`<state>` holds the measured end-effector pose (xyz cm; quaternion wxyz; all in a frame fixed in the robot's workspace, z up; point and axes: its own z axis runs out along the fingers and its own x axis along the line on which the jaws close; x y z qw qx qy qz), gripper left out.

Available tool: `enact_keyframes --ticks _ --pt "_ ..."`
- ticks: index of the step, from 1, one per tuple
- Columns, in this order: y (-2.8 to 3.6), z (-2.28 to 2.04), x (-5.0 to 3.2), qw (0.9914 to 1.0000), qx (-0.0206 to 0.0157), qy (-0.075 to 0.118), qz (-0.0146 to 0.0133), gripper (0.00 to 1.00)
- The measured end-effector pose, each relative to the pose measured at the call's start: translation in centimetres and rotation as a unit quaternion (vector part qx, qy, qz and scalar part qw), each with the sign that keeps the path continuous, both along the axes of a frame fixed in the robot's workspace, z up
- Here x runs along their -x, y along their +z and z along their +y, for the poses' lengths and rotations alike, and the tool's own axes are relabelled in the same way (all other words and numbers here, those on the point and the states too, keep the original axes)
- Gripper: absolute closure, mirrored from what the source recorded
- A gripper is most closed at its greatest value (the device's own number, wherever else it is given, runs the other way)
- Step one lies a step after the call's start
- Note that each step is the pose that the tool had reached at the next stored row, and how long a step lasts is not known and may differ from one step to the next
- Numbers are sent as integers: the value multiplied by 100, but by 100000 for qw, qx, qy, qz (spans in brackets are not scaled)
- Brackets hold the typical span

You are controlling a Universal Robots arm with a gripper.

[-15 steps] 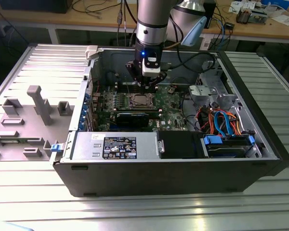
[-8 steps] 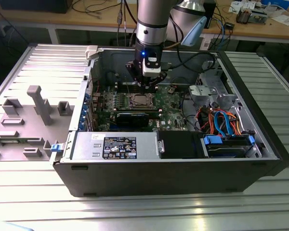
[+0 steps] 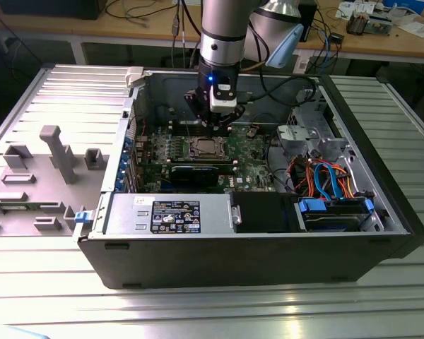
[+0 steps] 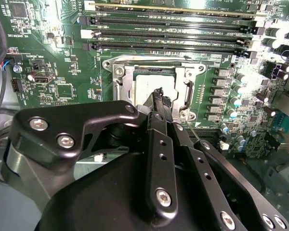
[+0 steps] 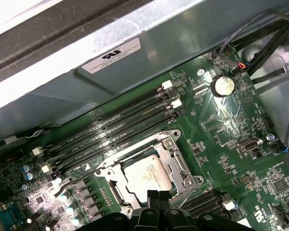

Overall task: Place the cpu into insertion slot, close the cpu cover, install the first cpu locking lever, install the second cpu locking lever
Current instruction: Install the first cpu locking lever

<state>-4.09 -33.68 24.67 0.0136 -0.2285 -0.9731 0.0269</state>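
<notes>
cpu [image 5: 147,175] in insertion slot [image 5: 116,191]; mem slots [image 5: 115,125] just beside; end effector [image 5: 156,196] above cpu.

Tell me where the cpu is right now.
In the first wrist view the cpu lies in the insertion slot, beside the memory slots, with the gripper at its edge.
</notes>
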Motion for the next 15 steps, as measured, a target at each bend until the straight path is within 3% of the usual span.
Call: enact_keyframes --ticks 3,4,6,7,9,15 --pt "0 0 0 99999 -411 118 -3 89" --pt "0 0 0 99993 -1166 120 -2 89" --pt "0 0 0 99979 -2024 116 -4 89" --pt "0 0 0 99964 -2679 116 -6 89" --pt "0 1 0 99956 -2959 167 -4 89" --pt "0 0 0 99949 -2966 1141 25 89"
